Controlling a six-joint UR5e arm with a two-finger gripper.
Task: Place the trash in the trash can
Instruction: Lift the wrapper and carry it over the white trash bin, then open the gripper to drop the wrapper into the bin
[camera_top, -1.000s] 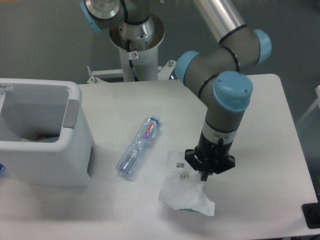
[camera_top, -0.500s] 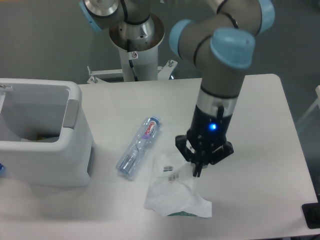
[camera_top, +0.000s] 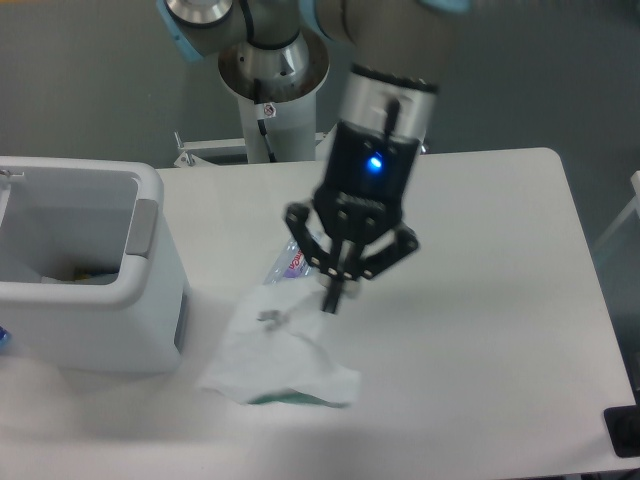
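Your gripper (camera_top: 333, 300) sits over the middle of the table (camera_top: 500, 300), pointing down, blue light lit on the wrist body. Fingers are pinched together on the top edge of the clear plastic bag (camera_top: 275, 355); jaws look closed on it, though motion blur makes the contact itself soft. The bag hangs and spreads from the fingertips down toward the tabletop, its lower edge clear of the surface, with a greenish tint along the bottom. Small printed labels show near its upper left part, too blurred to read.

The plastic bottle (camera_top: 292, 262) lies on the table just behind the bag and the gripper. You only see its capped end with the red-and-blue label; the rest is covered by the bag and the fingers. Can't tell whether bag and bottle are touching.

The trash can (camera_top: 90, 270) stands at the left edge of the table, white, open top, grey handle patch on the side facing the gripper. The bag's left edge is near its right wall but apart from it. Something pale lies in the bottom of the bin; can't tell what.

The robot base column (camera_top: 272, 100) stands behind the table's far edge.
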